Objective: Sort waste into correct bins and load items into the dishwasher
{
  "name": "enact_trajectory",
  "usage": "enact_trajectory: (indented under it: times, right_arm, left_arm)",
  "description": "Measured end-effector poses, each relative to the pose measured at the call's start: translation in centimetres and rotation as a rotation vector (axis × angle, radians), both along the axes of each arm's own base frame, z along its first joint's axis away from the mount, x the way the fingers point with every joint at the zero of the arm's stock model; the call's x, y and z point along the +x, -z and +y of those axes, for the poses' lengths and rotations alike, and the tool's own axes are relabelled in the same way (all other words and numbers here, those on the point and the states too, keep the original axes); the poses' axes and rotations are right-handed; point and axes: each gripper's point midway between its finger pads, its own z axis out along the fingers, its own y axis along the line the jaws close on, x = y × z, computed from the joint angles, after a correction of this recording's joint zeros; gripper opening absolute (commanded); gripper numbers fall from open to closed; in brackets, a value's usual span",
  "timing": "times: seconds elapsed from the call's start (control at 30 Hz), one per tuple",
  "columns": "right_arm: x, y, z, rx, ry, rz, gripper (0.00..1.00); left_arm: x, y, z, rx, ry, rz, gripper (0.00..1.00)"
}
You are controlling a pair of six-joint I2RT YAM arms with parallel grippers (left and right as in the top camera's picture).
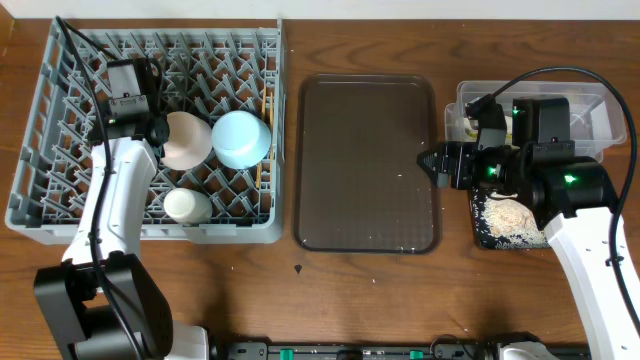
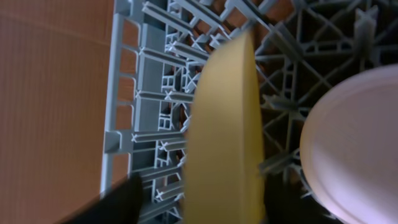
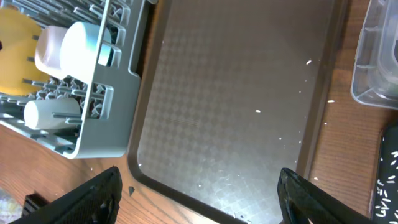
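Note:
The grey dish rack (image 1: 60, 190) stands at the left. It holds a white bowl (image 1: 185, 140), a light-blue bowl (image 1: 240, 138), a small white cup (image 1: 187, 205) and chopsticks (image 1: 265, 140). My left gripper (image 1: 125, 95) is over the rack's back left and hides the plate from overhead. In the left wrist view the pale-yellow plate (image 2: 224, 118) stands on edge between my parted fingers (image 2: 202, 202), with a gap on its left side. My right gripper (image 1: 435, 163) (image 3: 205, 202) is open and empty above the brown tray's right edge. Crumbs (image 1: 510, 215) lie in the black tray (image 1: 480, 232).
The brown serving tray (image 1: 368, 165) lies in the middle with a few crumbs on it (image 3: 257, 111). The clear tub (image 1: 590, 95) stands at the back right, partly under my right arm, with pale and greenish scraps inside. A dark speck lies on the table in front of the tray.

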Motion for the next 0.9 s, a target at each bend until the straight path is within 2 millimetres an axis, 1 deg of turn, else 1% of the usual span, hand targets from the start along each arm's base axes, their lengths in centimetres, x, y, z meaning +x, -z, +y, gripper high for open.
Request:
enact_trajectory:
  times: [0.13, 0.2, 0.27, 0.37, 0.47, 0.5, 0.57, 0.7, 0.73, 0.83, 0.87, 0.9]
  right_arm:
    - [0.0, 0.0, 0.0, 0.0, 0.0, 0.0, 0.77]
    - [0.0, 0.0, 0.0, 0.0, 0.0, 0.002, 0.77]
    - [-0.1, 0.1, 0.0, 0.0, 0.0, 0.004, 0.77]
    - [-0.1, 0.1, 0.0, 0.0, 0.0, 0.007, 0.77]
    - [-0.1, 0.1, 0.0, -0.001, 0.0, 0.006, 0.77]
    - [-0.1, 0.1, 0.0, -0.001, 0.0, 0.007, 0.77]
    - [-0.1, 0.1, 0.0, 0.0, 0.0, 0.006, 0.77]
    - [0.0, 0.0, 0.0, 0.0, 0.0, 0.002, 0.76]
    - [0.1, -0.1, 0.0, 0.001, 0.0, -0.005, 0.75]
    - [0.2, -0.1, 0.0, 0.002, -0.001, -0.009, 0.75]
    - [0.1, -0.2, 0.0, 0.003, -0.001, -0.01, 0.75]
    - [0.0, -0.4, 0.1, 0.008, -0.005, -0.016, 0.75]
  left_arm:
    - [-0.2, 0.0, 0.0, -0.005, -0.004, 0.003, 0.83]
    - [-0.3, -0.6, -0.1, -0.013, -0.015, -0.022, 0.86]
    - [-0.7, -1.8, -0.4, -0.028, -0.033, -0.061, 0.87]
    - [-1.6, -5.0, -1.5, -0.054, -0.035, -0.155, 0.88]
    - [-2.5, -7.9, -3.7, -0.094, 0.008, -0.24, 0.88]
    - [-2.9, -8.8, -4.7, -0.114, 0.03, -0.263, 0.88]
    - [-3.7, -10.0, -6.5, -0.148, 0.07, -0.29, 0.88]
    - [-5.7, -11.4, -9.9, -0.237, 0.122, -0.321, 0.89]
    - [-6.6, -11.8, -11.1, -0.279, 0.136, -0.334, 0.88]
    - [-8.3, -12.5, -13.2, -0.366, 0.165, -0.353, 0.88]
    - [-8.8, -12.9, -14.0, -0.4, 0.177, -0.368, 0.88]
    - [-9.6, -13.7, -15.3, -0.461, 0.21, -0.397, 0.88]
